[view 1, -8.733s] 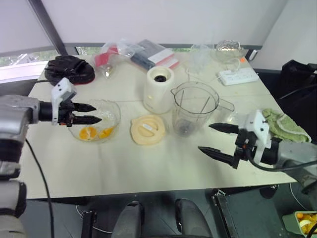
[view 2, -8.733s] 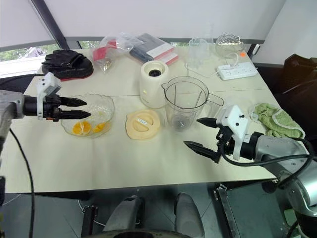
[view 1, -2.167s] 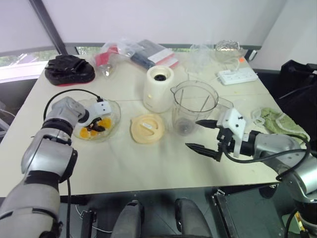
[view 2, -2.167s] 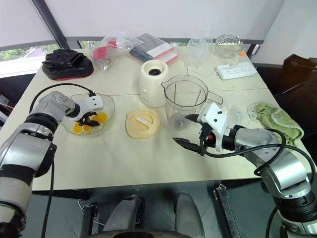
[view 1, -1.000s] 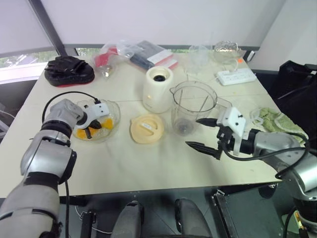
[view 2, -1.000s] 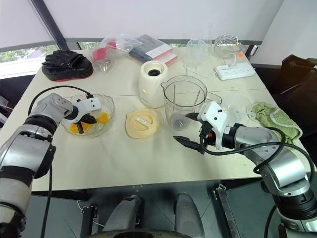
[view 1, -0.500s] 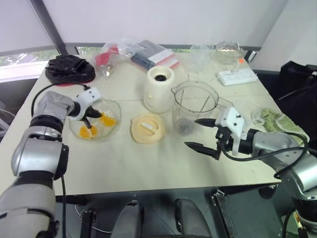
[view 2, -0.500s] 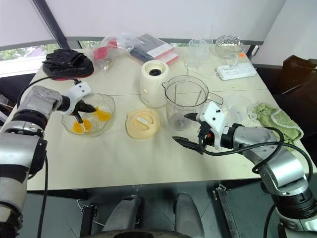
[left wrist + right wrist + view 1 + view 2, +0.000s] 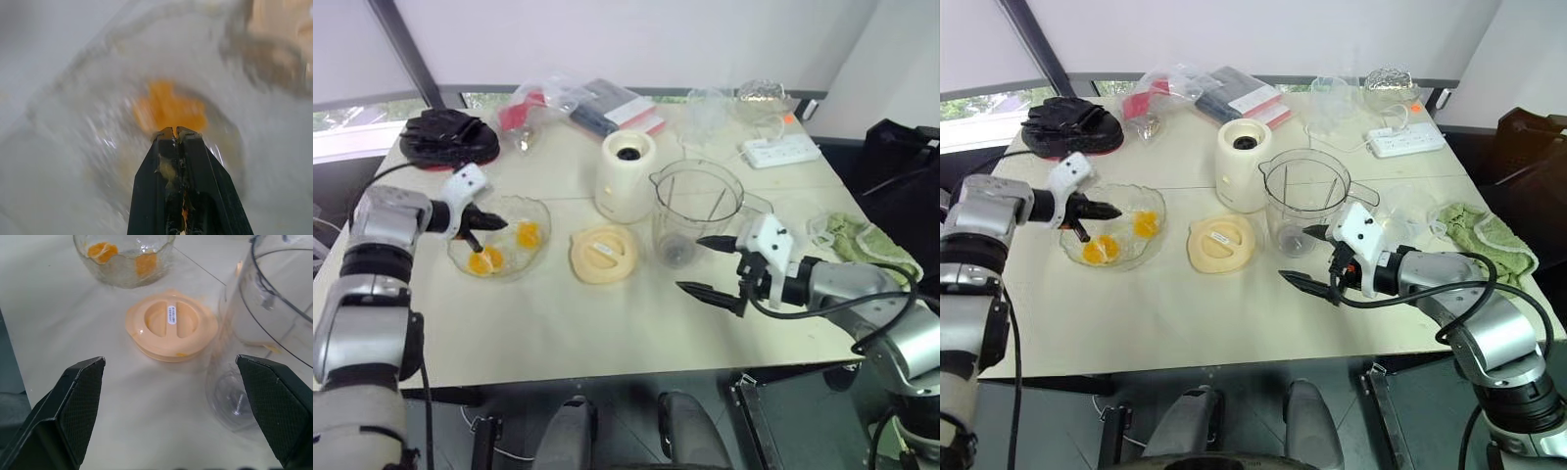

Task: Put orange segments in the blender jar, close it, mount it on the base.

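Note:
Two orange segments (image 9: 484, 260) (image 9: 527, 235) lie in a shallow clear bowl (image 9: 540, 257) on the left of the table. My left gripper (image 9: 499, 223) is shut and hovers over the bowl's left rim, pointing toward the middle; its fingers (image 9: 161, 166) carry smears of pulp, and a segment (image 9: 168, 110) lies just beyond their tips. The blender jar (image 9: 697, 211) stands upright and without a lid at the centre. The cream base (image 9: 626, 176) stands behind it to the left. In front of the jar, my right gripper (image 9: 689, 262) is wide open and holds nothing.
A flat cream lid (image 9: 604, 253) lies between bowl and jar. At the back are black gloves (image 9: 448, 137), plastic bags (image 9: 533, 108), a packet (image 9: 617, 108) and a power strip (image 9: 781, 150). A green cloth (image 9: 862, 240) lies at the right edge.
My left gripper has dipped into the bowl, drawn back to the left rim and rolled. The right gripper has stayed where it was.

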`<move>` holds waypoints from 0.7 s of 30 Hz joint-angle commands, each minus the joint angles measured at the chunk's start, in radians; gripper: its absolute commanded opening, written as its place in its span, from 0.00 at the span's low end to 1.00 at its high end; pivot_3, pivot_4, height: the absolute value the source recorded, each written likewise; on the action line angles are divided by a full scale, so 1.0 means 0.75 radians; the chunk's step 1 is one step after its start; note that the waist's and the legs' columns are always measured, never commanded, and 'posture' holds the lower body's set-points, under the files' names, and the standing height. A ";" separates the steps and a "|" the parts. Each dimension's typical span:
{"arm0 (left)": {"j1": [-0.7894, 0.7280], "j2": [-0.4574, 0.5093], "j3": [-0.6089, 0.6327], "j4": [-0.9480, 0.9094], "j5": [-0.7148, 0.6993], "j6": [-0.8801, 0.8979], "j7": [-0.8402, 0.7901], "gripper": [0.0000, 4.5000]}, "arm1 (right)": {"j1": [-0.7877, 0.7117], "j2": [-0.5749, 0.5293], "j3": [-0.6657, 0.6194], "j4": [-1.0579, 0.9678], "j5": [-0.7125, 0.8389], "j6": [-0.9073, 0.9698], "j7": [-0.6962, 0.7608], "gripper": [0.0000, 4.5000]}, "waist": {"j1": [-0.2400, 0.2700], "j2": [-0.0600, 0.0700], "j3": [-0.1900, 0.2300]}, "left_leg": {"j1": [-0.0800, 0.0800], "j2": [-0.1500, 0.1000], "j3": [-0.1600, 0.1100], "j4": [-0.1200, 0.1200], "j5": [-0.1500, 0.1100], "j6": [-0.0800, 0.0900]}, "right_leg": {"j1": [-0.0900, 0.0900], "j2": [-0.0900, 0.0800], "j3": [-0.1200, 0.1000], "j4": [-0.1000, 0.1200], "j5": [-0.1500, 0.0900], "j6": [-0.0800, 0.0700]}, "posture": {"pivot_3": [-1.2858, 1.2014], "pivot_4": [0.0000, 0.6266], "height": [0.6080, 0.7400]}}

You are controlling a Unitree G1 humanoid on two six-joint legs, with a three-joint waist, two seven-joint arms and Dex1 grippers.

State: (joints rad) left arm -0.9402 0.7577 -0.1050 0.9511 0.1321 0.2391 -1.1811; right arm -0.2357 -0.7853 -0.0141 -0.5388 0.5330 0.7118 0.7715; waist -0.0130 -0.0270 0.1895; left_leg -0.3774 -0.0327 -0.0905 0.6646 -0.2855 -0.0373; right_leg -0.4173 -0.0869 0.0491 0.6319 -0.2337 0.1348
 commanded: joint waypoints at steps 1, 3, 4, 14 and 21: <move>-0.044 -0.006 -0.066 0.046 0.075 -0.067 0.054 0.20 | -0.033 0.009 -0.005 0.015 -0.008 -0.035 0.013 1.00 | 0.004 0.000 0.000 | 0.000 0.000 0.000 0.000 0.000 0.000 | 0.000 0.000 0.000 0.000 0.000 0.000 | 0.52 0.24 1.00; -0.082 -0.024 -0.107 0.104 0.111 -0.106 0.063 0.42 | -0.040 0.011 0.002 0.023 -0.011 -0.039 0.019 1.00 | 0.004 0.000 0.000 | 0.000 -0.001 0.000 0.000 0.000 0.000 | 0.001 0.000 0.000 -0.001 0.000 0.000 | 0.52 0.24 1.00; -0.106 -0.036 -0.123 0.134 0.125 -0.115 0.067 0.53 | -0.044 0.012 0.005 0.028 -0.012 -0.041 0.022 1.00 | 0.003 0.000 0.000 | 0.000 -0.001 0.000 0.000 0.000 0.000 | 0.001 0.000 0.000 -0.001 0.000 0.000 | 0.52 0.24 1.00; -0.263 -0.179 -0.263 0.368 0.285 -0.188 0.185 0.65 | -0.062 0.012 0.015 0.041 -0.023 -0.042 0.049 1.00 | -0.006 -0.001 0.000 | -0.001 -0.001 0.000 0.000 0.000 0.000 | 0.000 0.000 0.000 -0.001 0.000 0.000 | 0.52 0.24 1.00; -0.286 -0.229 -0.273 0.436 0.329 -0.198 0.293 0.65 | -0.043 0.012 0.005 0.024 -0.030 -0.043 0.042 1.00 | -0.003 -0.001 0.000 | -0.004 -0.001 0.000 0.000 0.000 0.000 | -0.003 0.000 0.000 -0.001 0.000 0.000 | 0.52 0.24 1.00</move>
State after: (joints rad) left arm -1.1219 0.5818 -0.3024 1.2791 0.3659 0.1012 -0.9771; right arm -0.2640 -0.7757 0.0067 -0.4956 0.5137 0.6978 0.8051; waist -0.0151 -0.0276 0.1898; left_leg -0.3805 -0.0335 -0.0904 0.6648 -0.2855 -0.0373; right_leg -0.4196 -0.0872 0.0490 0.6312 -0.2337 0.1350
